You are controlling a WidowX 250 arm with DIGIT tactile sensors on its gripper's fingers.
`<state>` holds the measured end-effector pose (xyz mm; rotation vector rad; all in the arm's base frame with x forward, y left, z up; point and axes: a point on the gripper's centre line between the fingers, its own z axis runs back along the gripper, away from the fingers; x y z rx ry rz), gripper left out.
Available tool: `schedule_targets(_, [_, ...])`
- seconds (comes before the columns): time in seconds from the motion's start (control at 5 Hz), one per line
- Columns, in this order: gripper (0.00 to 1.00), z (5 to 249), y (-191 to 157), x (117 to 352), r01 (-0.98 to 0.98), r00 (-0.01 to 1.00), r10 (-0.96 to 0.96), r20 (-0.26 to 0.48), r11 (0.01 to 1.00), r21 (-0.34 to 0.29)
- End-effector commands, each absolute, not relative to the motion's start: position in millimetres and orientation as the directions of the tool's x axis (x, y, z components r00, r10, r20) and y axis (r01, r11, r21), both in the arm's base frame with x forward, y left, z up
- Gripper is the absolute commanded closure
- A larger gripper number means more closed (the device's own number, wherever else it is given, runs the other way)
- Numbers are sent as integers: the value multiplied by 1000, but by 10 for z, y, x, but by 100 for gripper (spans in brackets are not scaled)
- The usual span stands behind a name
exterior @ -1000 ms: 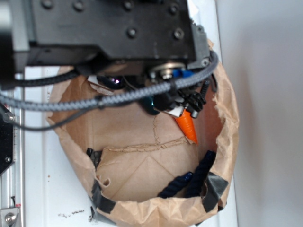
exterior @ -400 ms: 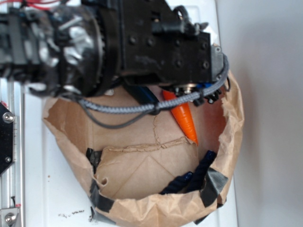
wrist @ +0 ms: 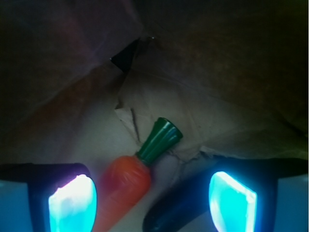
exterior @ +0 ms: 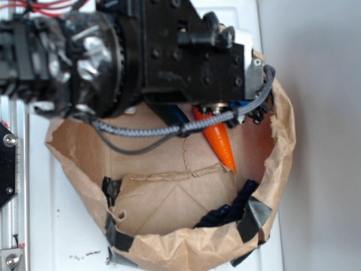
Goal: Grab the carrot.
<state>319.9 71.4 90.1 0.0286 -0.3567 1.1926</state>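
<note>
Over on the left of the exterior view, the black robot arm point(exterior: 113, 56) with its braided grey cable point(exterior: 152, 131) hangs low over the mouth of a crumpled brown paper bag point(exterior: 169, 197), patched along its rim with strips of dark tape point(exterior: 251, 217). Moving right, the carrot point(exterior: 219, 141) lies on the bag's floor under the arm, pointed tip aimed toward the near rim, its upper end hidden beneath the arm. Further right along the floor, a dark rope-like item point(exterior: 231, 209) rests against the bag's inner wall.

Down in the wrist view, the gripper point(wrist: 152, 198) has its two pads spread wide apart, nothing pinched between them. The left pad point(wrist: 72, 203) glows cyan just beside the carrot's orange body point(wrist: 123, 186); the green stem point(wrist: 159, 140) points up and away. Right of the carrot lies a dark rounded object point(wrist: 176, 212), too dim to name, then the right pad point(wrist: 231, 200).
</note>
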Motion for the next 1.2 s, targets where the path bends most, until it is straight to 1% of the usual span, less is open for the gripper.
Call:
schedule_targets(0.0, [0, 967, 719, 3157, -857, 384, 855, 349, 470, -209])
schedule_targets(0.2, [0, 875, 668, 3149, -827, 432, 823, 368, 525, -201])
schedule_targets(0.4, [0, 787, 637, 3164, -809, 467, 801, 375, 558, -184])
schedule_targets(0.6, [0, 752, 647, 3219, -826, 458, 823, 335, 533, -180])
schedule_targets(0.8, [0, 812, 623, 3274, -853, 435, 858, 273, 490, -180])
schedule_targets(1.0, [0, 828, 606, 3282, -852, 435, 858, 274, 491, -184])
